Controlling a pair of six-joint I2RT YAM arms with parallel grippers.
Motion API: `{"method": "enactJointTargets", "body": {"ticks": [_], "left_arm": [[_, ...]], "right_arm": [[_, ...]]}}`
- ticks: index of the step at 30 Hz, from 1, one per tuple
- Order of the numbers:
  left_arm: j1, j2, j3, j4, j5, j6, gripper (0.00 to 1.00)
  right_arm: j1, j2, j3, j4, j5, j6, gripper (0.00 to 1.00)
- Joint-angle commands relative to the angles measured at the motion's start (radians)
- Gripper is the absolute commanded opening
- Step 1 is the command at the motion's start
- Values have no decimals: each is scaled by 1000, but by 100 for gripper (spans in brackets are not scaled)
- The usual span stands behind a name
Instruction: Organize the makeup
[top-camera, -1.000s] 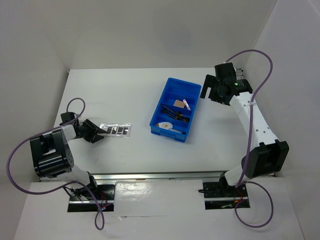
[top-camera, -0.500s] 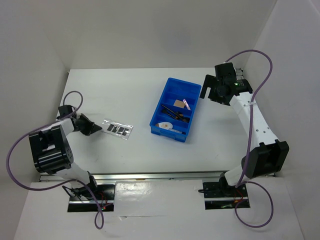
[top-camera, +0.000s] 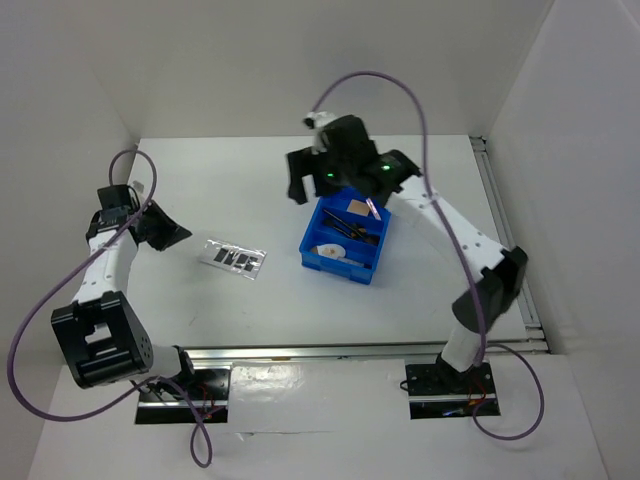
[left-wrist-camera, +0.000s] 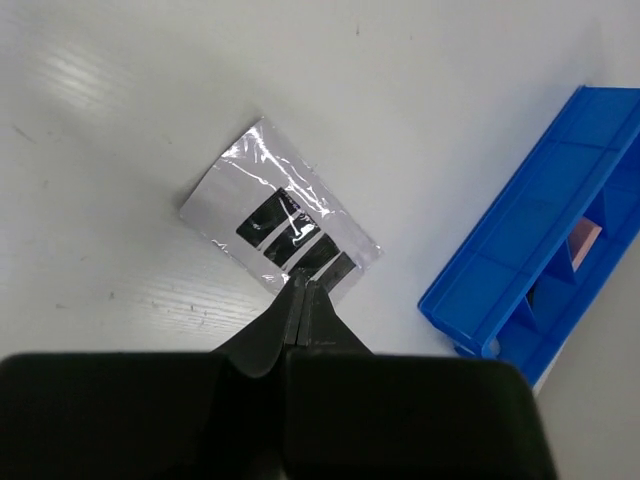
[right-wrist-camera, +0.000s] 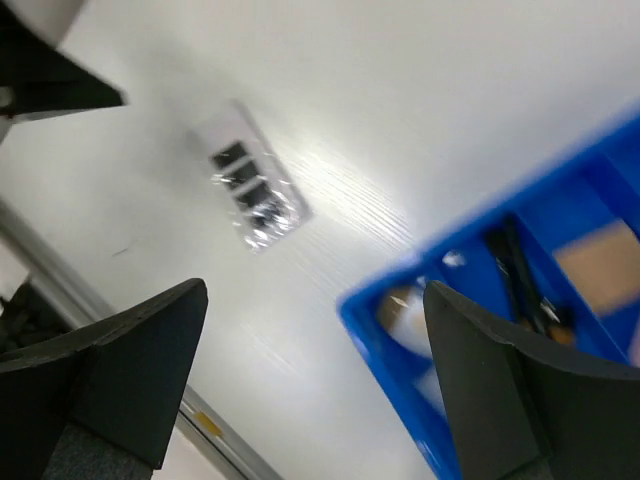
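The strip (top-camera: 233, 258) lies flat on the worktop (top-camera: 230, 190), outside the bin (top-camera: 318, 208). It is shiny grey with 4 dark pans. In the top view it sits at 9 o'clock from the bin, with bare worktop between them. Its long side runs from about 10 o'clock to 4 o'clock.

The left tool (left-wrist-camera: 304, 292) is near the strip's 10 o'clock end and does not touch it. From this tool the strip lies at about 4 o'clock, so the tool points almost along the long side. Its 2 fingers are pressed together and hold nothing.

The right tool (right-wrist-camera: 315, 288) hangs by the bin's 11 o'clock corner. From there the strip lies at about 7 o'clock, farther off. Its 2 fingers are spread wide and hold nothing.

The left arm is nearer, so I think it is better placed for the pick. It would have to open first. The strip is thin and flat, so it may slide, not lift. A pinch across the short side looks easier.

There is open room all round the strip. The bin wall at 3 o'clock is the only thing to bump.

The bin holds the brushes (top-camera: 355, 232), the pad (top-camera: 357, 207) and the compact (top-camera: 327, 250). The strip is the only makeup I can see outside it.
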Motion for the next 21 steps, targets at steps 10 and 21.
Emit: {"method": "enactJointTargets", "body": {"ticks": [10,21], "left_arm": [[-26,72,-128,51,-48,-88,0],[-37,307,-7,91,-63,-97,0]], "right_arm": [[134,653,552,26,-347,-113,79],[107,821,549,37,-377,-93,91]]}}
